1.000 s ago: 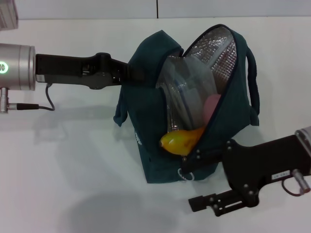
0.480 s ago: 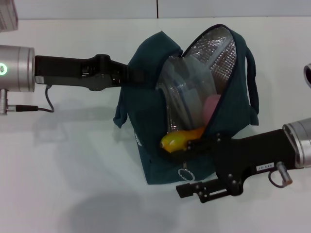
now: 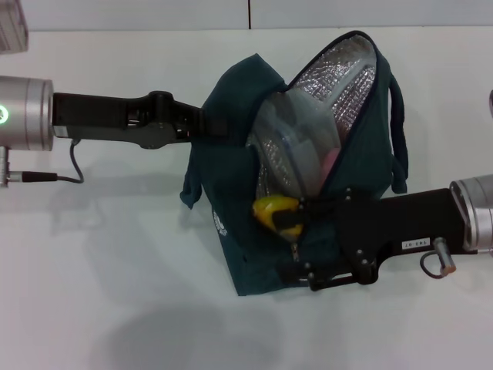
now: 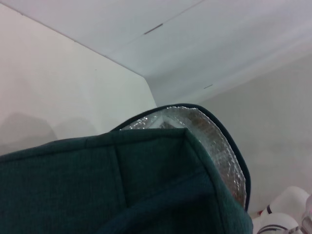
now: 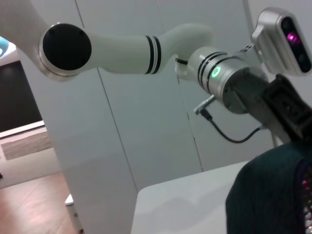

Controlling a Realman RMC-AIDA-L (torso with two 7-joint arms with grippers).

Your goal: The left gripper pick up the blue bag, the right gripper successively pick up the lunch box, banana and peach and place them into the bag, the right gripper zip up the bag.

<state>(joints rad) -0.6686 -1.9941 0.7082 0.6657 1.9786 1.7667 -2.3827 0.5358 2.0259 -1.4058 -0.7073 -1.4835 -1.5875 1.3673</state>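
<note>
The blue bag stands on the white table, a soft dark teal fabric shell with a crinkled silver foil lining showing inside its raised flap. Its mouth gapes wide, the flap tilted up and away from the robot, so the bag's long axis runs from the near base up toward the far flap. A loop handle hangs down its right side, and a small round white logo sits low on the left panel.

Inside, the clear, smooth lunch box leans on edge against the lining. The pink peach shows as a sliver beside it. The banana lies lowest, its rounded yellow end poking out at the opening's near edge toward the left.

The left gripper reaches in from the left and meets the bag's upper left fabric; its fingers are nearly shut, pinching the cloth. The right gripper comes in from the right, low across the bag's front, its tips just beside the banana at the opening's lower edge; they are spread, not pinching.

In the left wrist view the teal fabric fills the foreground, foil rim behind.
</note>
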